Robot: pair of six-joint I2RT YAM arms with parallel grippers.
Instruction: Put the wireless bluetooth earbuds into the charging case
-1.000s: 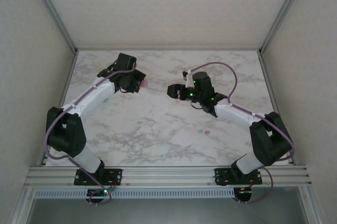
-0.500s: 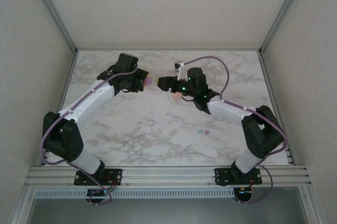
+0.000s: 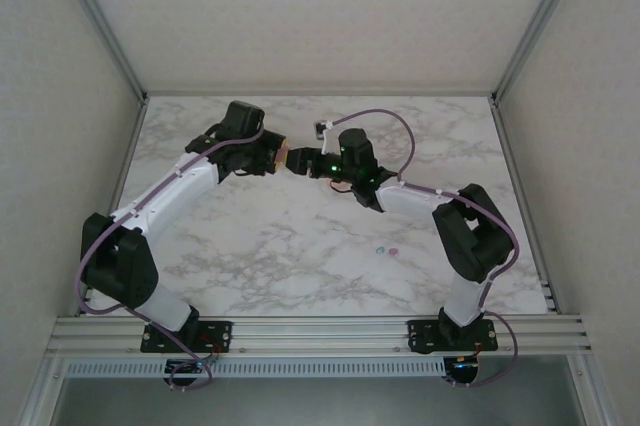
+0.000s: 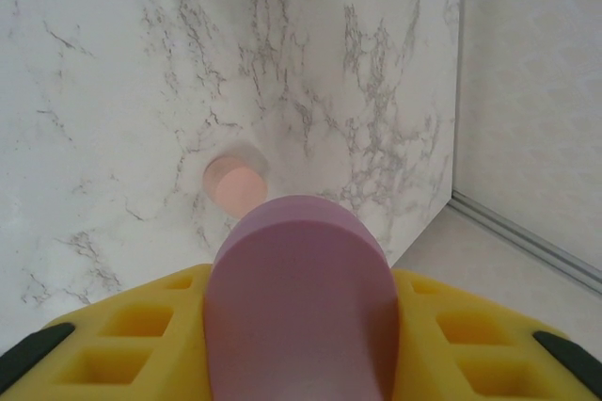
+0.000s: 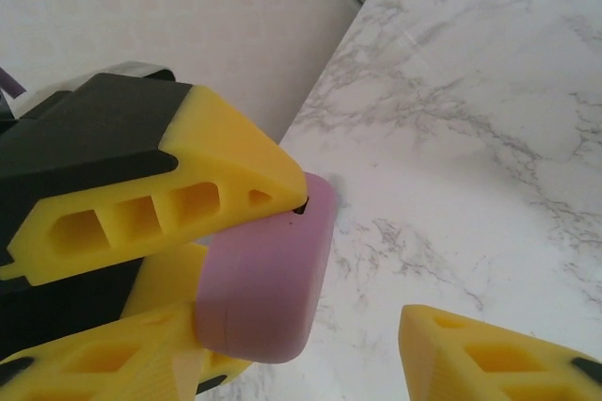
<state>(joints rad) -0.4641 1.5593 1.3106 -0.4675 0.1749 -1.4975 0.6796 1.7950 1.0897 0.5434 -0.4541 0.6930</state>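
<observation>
The purple charging case (image 4: 301,297) is held up off the table, clamped between the yellow fingers (image 4: 122,335) of my left gripper (image 4: 301,326). In the top view the left gripper (image 3: 270,156) and right gripper (image 3: 297,160) meet tip to tip at the back centre. In the right wrist view the case (image 5: 268,269) juts out from the left arm's fingers (image 5: 207,175). My right gripper (image 5: 301,340) stands open around it, with a gap between the case and its right finger (image 5: 499,359). A teal earbud (image 3: 380,248) and a purple earbud (image 3: 393,249) lie together on the marble.
A pale pink round object (image 4: 235,183) lies on the marble table (image 3: 300,246) beyond the held case. The left frame rail (image 3: 125,161) and back wall are close to the left arm. The table's corner edge (image 4: 527,232) is near.
My right arm has swung left across the table until its fingers reach around the case in the left gripper, and its jaws have narrowed a little. The left gripper has barely moved.
</observation>
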